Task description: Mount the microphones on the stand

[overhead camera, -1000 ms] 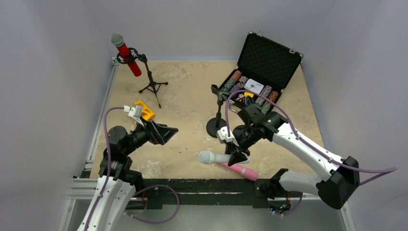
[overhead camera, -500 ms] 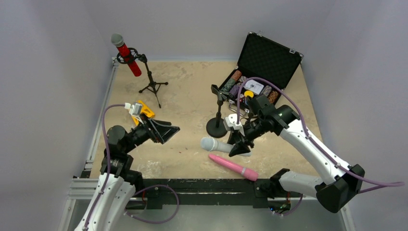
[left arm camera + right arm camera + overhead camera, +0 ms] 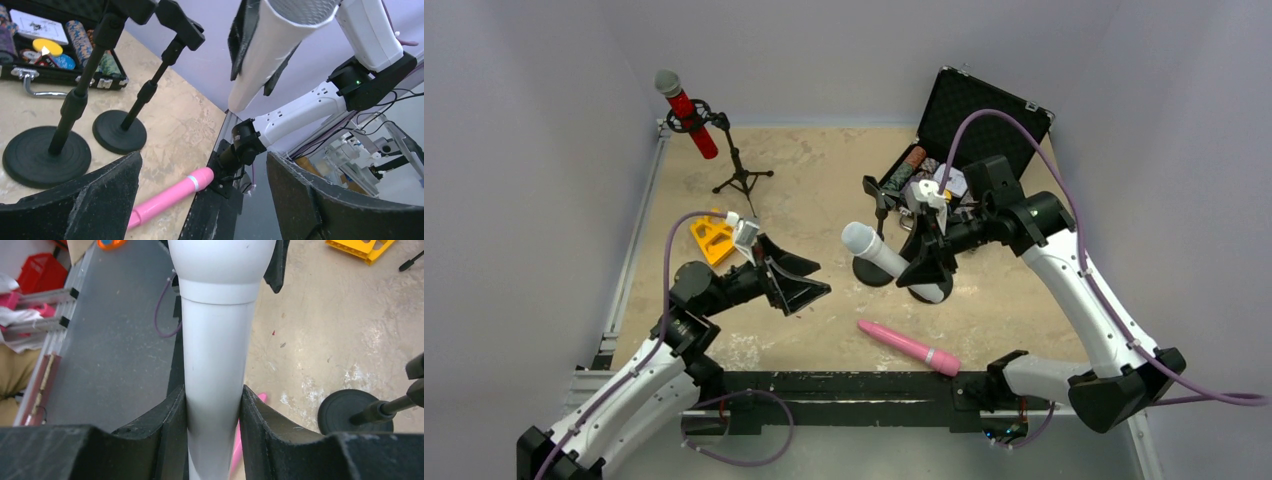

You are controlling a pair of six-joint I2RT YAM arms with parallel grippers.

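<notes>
Across the beige tabletop point(image 3: 814, 190) you have one of three done: glittery red microphone point(image 3: 686, 110) clipped upper left, right gripper point(image 3: 927, 272) clamping the plain white microphone point(image 3: 879, 252) mid-frame, pink microphone point(image 3: 909, 347) lying lower centre, left gripper point(image 3: 796, 285) spread empty.

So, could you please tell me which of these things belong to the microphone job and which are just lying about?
Job:
white microphone, held in the right claw
pink microphone, lying on the table
red microphone, already clipped in the tripod stand
two round-base stands

Lying about:
open chip case
yellow block
</notes>
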